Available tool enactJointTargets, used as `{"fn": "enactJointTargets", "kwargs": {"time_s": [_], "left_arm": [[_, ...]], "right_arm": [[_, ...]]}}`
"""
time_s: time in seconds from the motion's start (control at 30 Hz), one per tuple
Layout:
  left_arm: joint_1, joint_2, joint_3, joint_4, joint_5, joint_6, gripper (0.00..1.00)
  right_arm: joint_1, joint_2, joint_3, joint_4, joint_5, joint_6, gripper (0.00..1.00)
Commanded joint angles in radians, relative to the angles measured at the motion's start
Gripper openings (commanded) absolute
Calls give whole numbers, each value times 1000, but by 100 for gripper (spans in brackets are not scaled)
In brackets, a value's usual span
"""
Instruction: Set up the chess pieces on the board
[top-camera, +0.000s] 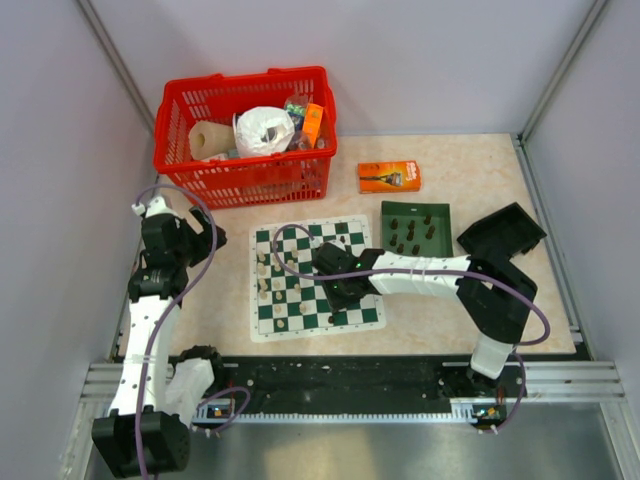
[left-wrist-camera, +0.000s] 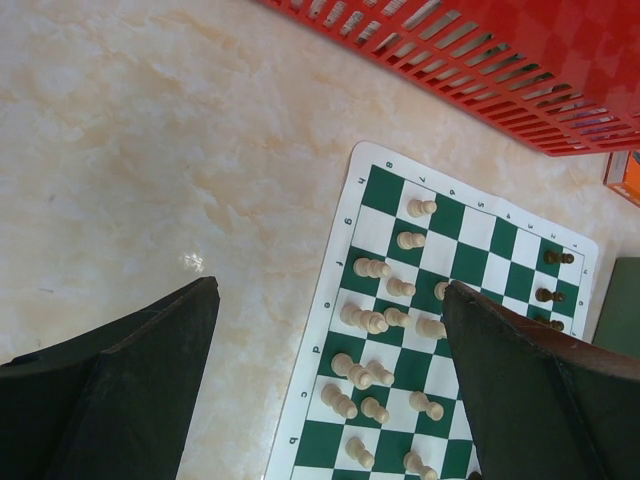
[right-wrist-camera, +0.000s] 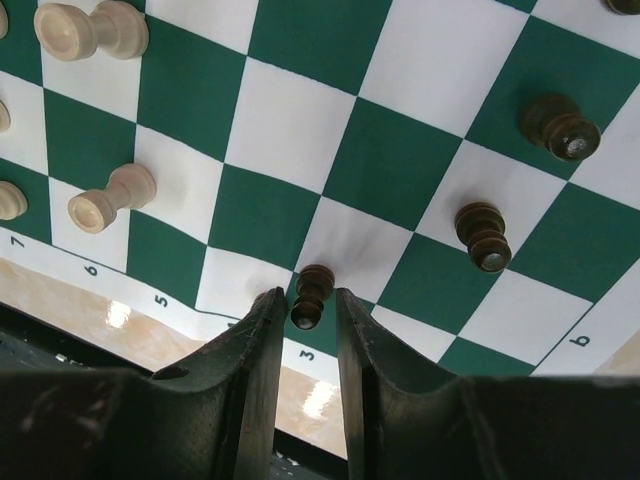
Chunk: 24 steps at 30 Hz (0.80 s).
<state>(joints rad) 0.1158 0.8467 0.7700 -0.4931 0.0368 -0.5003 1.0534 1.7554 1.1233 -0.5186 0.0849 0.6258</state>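
The board (top-camera: 300, 242) lies in the middle of the table. Several cream chess pieces (left-wrist-camera: 365, 320) stand in two rows on its left side. My right gripper (right-wrist-camera: 310, 297) reaches low over the board's near edge (right-wrist-camera: 330, 345). Its jaws stand narrowly apart around an upright dark pawn (right-wrist-camera: 316, 278) beside the mark 3; a small gap shows on the pawn's right. Two more dark pieces (right-wrist-camera: 485, 238) stand on squares to the right. My left gripper (left-wrist-camera: 330, 290) hangs wide open above the bare table left of the board, holding nothing.
A dark green tray (top-camera: 440, 215) with several dark pieces sits right of the board, and a black lid (top-camera: 500, 235) lies beside it. A red basket (top-camera: 245, 180) of goods stands at the back left. An orange box (top-camera: 389, 177) lies behind the tray.
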Motion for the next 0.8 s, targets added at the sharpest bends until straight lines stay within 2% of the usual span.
{"fn": "enactJointTargets", "kwargs": {"time_s": [0.0, 0.27, 0.53, 0.77], "left_arm": [[1, -8, -8, 44, 6, -6, 99], [1, -6, -14, 47, 9, -9, 99], [1, -8, -12, 44, 11, -9, 99], [1, -5, -14, 50, 11, -11, 99]], "right_arm": [[10, 4, 3, 8, 6, 6, 27], [10, -2, 3, -3, 16, 5, 18], [-1, -77, 1, -44, 88, 3, 17], [-64, -132, -51, -61, 111, 2, 17]]}}
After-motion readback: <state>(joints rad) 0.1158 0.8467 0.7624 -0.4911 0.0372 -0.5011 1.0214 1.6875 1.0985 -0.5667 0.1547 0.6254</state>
